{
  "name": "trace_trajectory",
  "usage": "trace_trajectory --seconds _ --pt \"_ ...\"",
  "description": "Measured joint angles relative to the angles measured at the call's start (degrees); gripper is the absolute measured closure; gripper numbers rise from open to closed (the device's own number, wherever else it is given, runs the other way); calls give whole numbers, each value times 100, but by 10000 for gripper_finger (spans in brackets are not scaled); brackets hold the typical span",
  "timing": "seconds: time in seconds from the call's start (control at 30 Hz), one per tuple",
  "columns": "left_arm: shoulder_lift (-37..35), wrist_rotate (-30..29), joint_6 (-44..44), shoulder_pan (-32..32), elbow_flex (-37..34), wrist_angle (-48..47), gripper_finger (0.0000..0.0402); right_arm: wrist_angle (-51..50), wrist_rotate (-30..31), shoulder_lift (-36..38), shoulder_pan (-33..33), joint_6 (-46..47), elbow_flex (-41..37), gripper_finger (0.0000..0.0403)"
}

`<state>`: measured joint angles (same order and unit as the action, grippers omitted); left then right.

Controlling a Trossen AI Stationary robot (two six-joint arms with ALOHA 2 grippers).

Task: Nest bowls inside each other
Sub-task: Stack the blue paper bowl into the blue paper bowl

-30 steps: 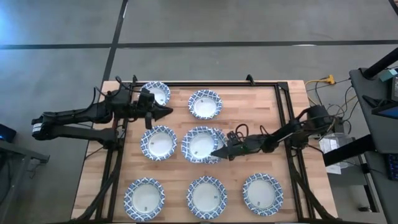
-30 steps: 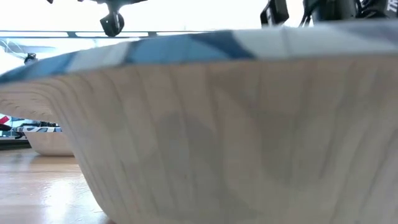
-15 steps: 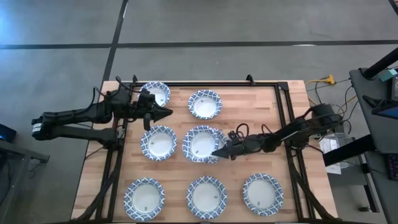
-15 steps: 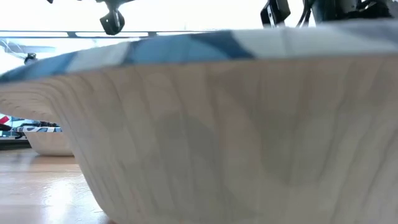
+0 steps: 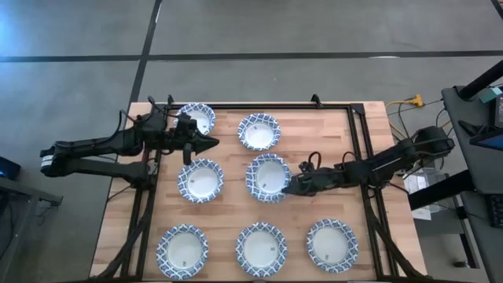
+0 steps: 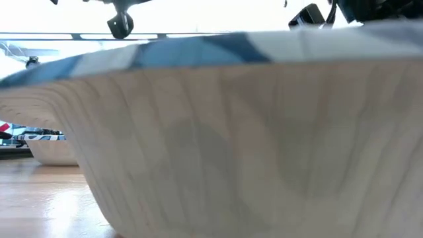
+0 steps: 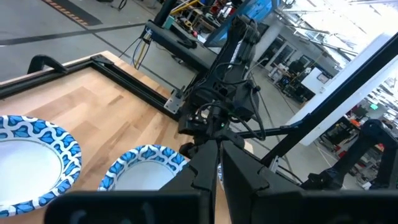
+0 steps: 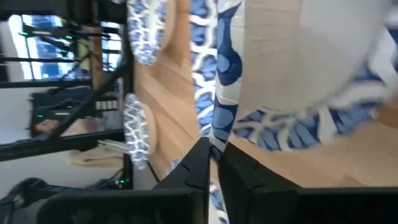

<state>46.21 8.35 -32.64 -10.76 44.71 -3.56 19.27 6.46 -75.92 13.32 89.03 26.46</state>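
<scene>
- The bowls sit in three rows on the wooden table (image 5: 314, 149). The one that matters now is the centre bowl (image 5: 267, 177), apparently a nested pair, with your right gripper (image 5: 288, 188) at its edge on the right arm's side.
- In the right wrist view the right gripper's fingers (image 8: 200, 163) are pressed onto the patterned rim (image 8: 219, 121), pinching it, and the bowl takes up the upper right of that picture.
- From overhead I cannot tell whether the centre bowl is lifted or resting on the table, so check that before you move.
- If the pair is already seated, ease the fingers apart gently and draw straight back along the arm, so the rim is not dragged sideways.
- If you mean to carry it, lift it level. A one-sided rim pinch may let it tilt or slip.
- Mind the neighbours: the middle-left bowl (image 5: 200, 180) lies just beside it and the front middle bowl (image 5: 262, 245) is near.
- Your left gripper (image 5: 206, 143) waits between the back-left bowl (image 5: 196, 119) and the middle-left one, fingers pressed together and empty. Leave it there.
</scene>
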Motion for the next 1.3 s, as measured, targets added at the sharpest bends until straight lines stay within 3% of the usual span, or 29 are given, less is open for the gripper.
trace_trajectory --seconds 0.37,0.5,0.8,1.07,1.3 --pt "213 95 -11 2 7 -5 395 -26 -538 -15 -21 -55 34 241" --pt "197 117 -11 2 16 -6 395 -163 -669 221 -22 -105 37 209" --pt "158 184 -13 2 11 -36 395 -1079 -644 576 -22 -511 67 217" --pt "140 218 -28 2 4 -208 395 -1605 -205 280 -43 -638 260 223" --pt "143 224 -157 6 4 -209 395 -2707 -173 -105 -139 -663 695 223"
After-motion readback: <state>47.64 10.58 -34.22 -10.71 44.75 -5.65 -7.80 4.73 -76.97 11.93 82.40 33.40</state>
